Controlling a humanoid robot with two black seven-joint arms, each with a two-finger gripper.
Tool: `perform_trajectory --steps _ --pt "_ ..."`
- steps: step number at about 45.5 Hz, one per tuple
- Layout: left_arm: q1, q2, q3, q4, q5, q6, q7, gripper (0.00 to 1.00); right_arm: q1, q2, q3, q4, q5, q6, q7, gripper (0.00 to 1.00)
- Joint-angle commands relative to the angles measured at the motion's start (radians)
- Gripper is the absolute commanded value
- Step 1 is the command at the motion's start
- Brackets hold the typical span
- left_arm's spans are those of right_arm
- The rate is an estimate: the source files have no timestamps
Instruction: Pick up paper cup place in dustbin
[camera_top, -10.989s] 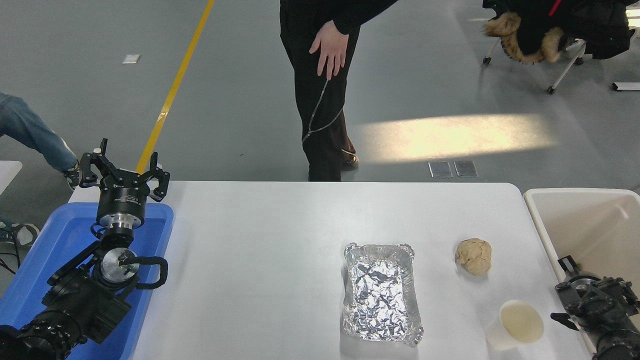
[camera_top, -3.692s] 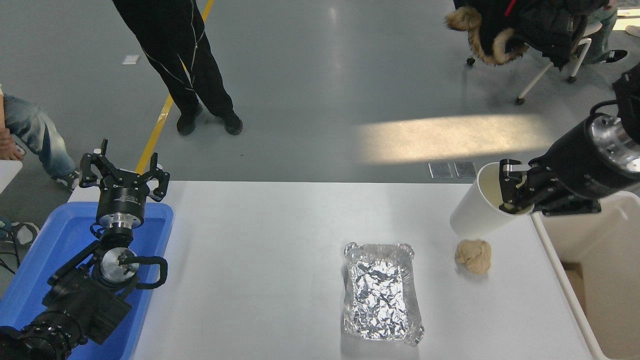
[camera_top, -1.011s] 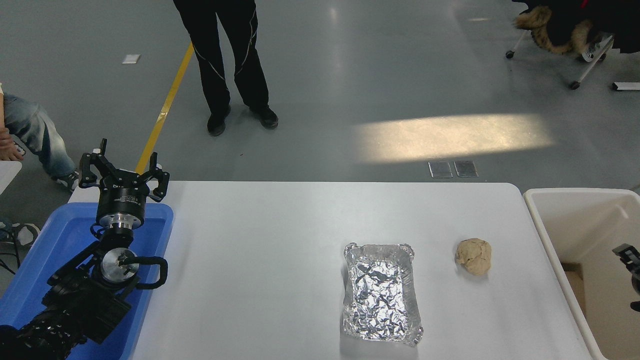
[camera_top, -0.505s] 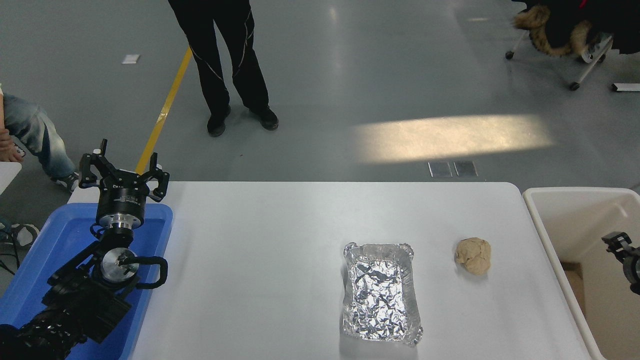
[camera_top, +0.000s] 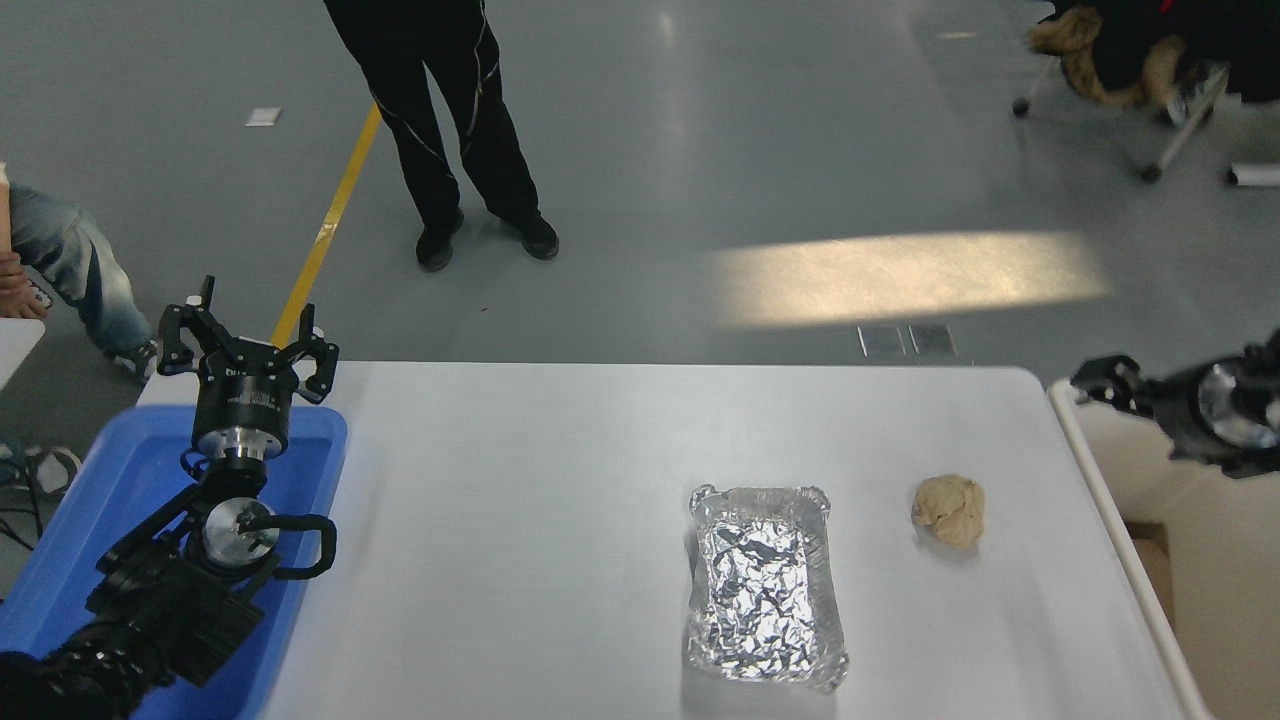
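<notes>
The paper cup is out of view. The dustbin (camera_top: 1125, 550), cream-white with a thick rim, stands against the table's right end, and only its left rim and part of its inside show. My right gripper (camera_top: 1105, 385) reaches in from the right edge, raised over the bin's far left corner, with nothing visible in it. My left gripper (camera_top: 245, 345) is parked open at the lower left, above the blue tub.
A crinkled foil tray (camera_top: 765, 585) lies right of the table's middle, with a dough lump (camera_top: 949, 510) to its right. A blue plastic tub (camera_top: 90, 530) sits under the left arm. One person stands beyond the table's far side (camera_top: 440, 110); another's leg shows at the left edge (camera_top: 60, 260).
My right gripper has risen from low inside the dustbin at the right edge and moved up and left over the bin's far corner. The left arm has stayed still.
</notes>
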Motion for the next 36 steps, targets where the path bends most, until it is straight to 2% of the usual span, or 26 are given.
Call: perform_trajectory --steps 1,8,13,23,36 --pt "0.000 0.000 0.000 0.001 0.000 0.002 0.000 0.99 0.325 0.170 -0.050 0.172 0.111 0.151 -0.001 1.00" --pt "0.000 0.000 0.000 0.001 -0.002 0.000 0.000 0.99 0.452 0.236 -0.018 0.172 0.206 0.337 -0.001 1.00" --pt "0.000 0.000 0.000 0.001 -0.002 0.002 0.000 0.99 0.500 0.281 0.015 0.172 0.246 0.409 -0.001 1.00" --pt "0.000 0.000 0.000 0.001 -0.002 0.000 0.000 0.99 0.517 0.378 0.079 0.172 0.375 0.471 -0.001 1.00" --pt "0.000 0.000 0.000 -0.001 -0.002 0.000 0.000 0.99 0.505 0.442 0.104 0.172 0.444 0.474 -0.004 1.00"
